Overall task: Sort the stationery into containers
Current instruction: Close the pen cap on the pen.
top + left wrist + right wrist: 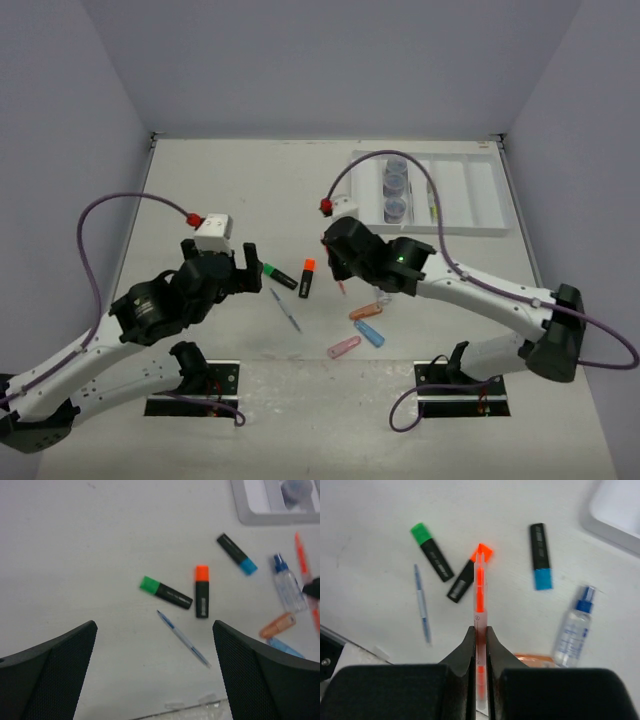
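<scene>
My right gripper (479, 630) is shut on a thin orange pen (479, 580) and holds it above the table, tip pointing away; both also show in the top view, gripper (340, 270) and pen (343, 288). Below lie the green (432, 552), orange (462, 580) and blue (540, 555) highlighters, a blue pen (422, 602) and the blue-capped bottle (574, 627). My left gripper (154, 630) is open and empty above the blue pen (182, 638). The white tray (470, 200) at the back right holds three jars (396, 185) in one compartment.
Orange (366, 312), blue (369, 333) and pink (344, 347) capsule pieces lie near the front, right of the blue pen (285, 310). A thin pen (432, 205) lies in another tray compartment. Grey walls close off the table on three sides.
</scene>
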You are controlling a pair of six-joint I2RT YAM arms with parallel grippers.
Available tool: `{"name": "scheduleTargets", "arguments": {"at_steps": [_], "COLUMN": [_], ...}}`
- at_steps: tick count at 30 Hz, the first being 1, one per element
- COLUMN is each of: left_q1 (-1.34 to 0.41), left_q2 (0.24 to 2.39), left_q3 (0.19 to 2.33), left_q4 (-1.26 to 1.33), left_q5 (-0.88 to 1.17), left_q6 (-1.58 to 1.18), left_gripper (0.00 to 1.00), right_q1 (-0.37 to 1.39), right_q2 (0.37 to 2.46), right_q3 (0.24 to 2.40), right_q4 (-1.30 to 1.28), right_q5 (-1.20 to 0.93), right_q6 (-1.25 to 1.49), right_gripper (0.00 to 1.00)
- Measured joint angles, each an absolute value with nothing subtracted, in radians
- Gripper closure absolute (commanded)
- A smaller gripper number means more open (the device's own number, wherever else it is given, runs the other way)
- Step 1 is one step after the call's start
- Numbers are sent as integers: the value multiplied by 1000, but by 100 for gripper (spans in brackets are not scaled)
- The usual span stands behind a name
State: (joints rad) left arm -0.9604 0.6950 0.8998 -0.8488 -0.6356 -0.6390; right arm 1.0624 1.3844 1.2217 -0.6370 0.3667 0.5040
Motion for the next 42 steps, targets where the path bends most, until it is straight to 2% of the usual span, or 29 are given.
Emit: {"name": "scheduleTargets", "arguments": {"at_steps": [4,10,13,15,17,21,26,33,42], "left_q1": [-1019,-1320,-1468,-1521,-1552,-1571,-1556,-1487,-1458], "left_q2": [903,1083,1159,1231,1326,1451,1448,1442,1445], "left_q3": [897,839,841,842,847,847,847,807,788], "left_q4": [-837,-886,-878,-873,-865,-854,-838,-758,-690], "left_q5": [-462,-383,-356,-350,-351,-362,-392,-392,-354], "left_q6": [-625,-685,-712,-723,-727,-741,-743,-717,-681], "left_gripper": [2,6,13,24,27,45,62,66,66], "right_q1": [947,905,899,896,896,896,896,896,896], "right_q2": [1173,987,927,900,889,879,845,830,830], "right_q3": [1064,955,936,929,925,913,890,887,875], "right_q4": [-665,-733,-745,-748,-749,-749,-753,-752,-752], "right_q5": [402,403,402,401,398,387,374,373,372], "right_q6": [509,508,508,508,507,505,503,501,498], "right_gripper": [100,100,100,100,100,100,100,100,100]}}
